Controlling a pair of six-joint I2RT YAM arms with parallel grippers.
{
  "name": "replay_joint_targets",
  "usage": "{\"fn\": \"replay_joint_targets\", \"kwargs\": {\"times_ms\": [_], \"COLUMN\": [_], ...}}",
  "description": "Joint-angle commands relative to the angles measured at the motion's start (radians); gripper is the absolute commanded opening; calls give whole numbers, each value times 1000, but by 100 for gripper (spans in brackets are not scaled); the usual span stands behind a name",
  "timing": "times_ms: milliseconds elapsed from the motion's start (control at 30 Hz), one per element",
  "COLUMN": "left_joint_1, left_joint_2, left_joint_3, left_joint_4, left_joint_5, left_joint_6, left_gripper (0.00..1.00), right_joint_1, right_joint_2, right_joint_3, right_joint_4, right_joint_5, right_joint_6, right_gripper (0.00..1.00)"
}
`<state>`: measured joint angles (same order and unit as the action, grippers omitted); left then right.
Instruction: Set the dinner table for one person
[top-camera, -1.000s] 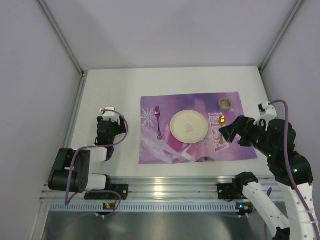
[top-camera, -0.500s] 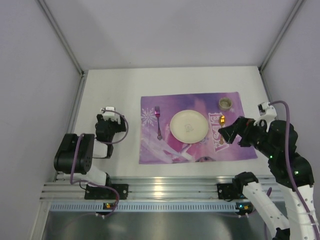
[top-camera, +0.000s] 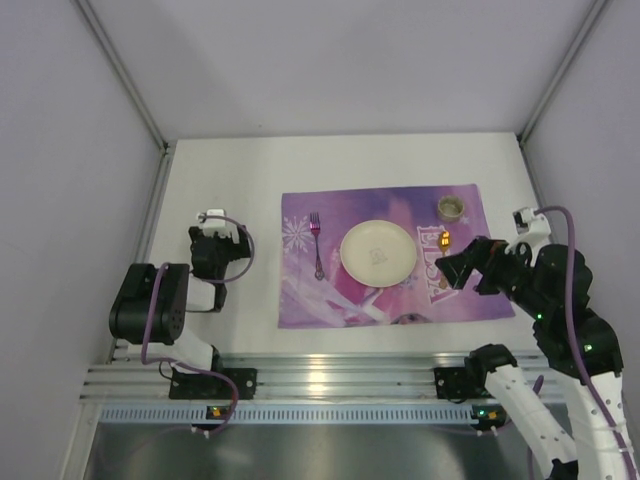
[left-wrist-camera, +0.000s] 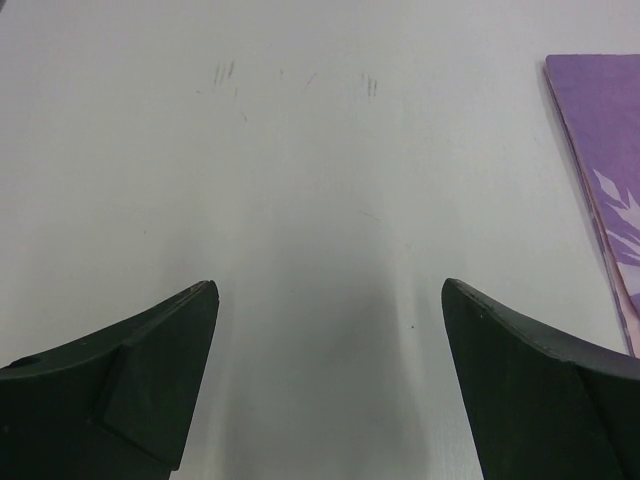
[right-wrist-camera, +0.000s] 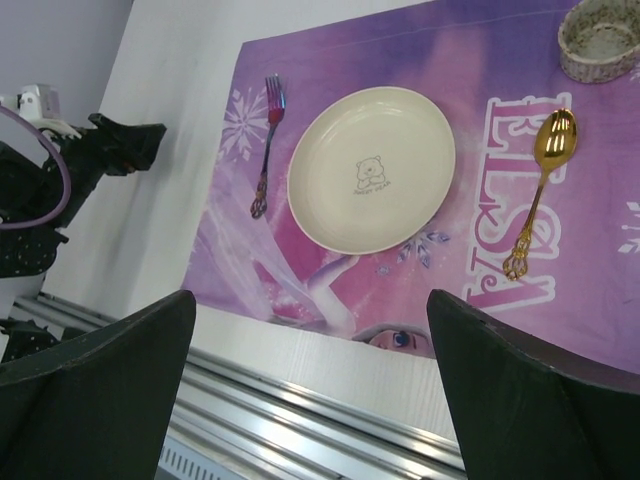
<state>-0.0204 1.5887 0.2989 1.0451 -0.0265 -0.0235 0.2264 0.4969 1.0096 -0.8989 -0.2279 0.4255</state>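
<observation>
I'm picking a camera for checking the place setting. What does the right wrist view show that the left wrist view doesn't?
Only the right wrist: the plate, fork, gold spoon and small cup on the placemat, plus the metal rail nearer the arms. Only the left wrist: faint scuff marks beyond the open left gripper. Both: the white dinner table and the purple placemat, though the left wrist catches only its edge.

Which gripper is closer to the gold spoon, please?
Right. The right gripper hovers high above the table on the gold spoon's side; the left gripper is beyond the placemat's left edge.
</observation>
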Motion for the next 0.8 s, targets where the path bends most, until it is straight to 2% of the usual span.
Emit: {"fn": "replay_joint_targets", "kwargs": {"times_ms": [0,300,567,767], "left_joint_1": [5,5,5,5], "left_joint_2": [-12,-15,-13,-15], "left_joint_3": [19,19,19,19], "left_joint_4": [52,52,53,53], "left_joint_5": [-24,-24,-24,-23], "left_joint_6": [-16,-16,-16,-16], "left_gripper": [98,98,99,99], "right_joint_1": [7,8,22,63], "right_joint_2": [5,-35,-149,-215], "right_joint_3": [3,-55,-181,-298], "right_joint_4": [84,120,106,173], "right_joint_5": [24,32,35,-51], "right_joint_6": [-22,33,117,173], "right_gripper": [100,100,100,100]}}
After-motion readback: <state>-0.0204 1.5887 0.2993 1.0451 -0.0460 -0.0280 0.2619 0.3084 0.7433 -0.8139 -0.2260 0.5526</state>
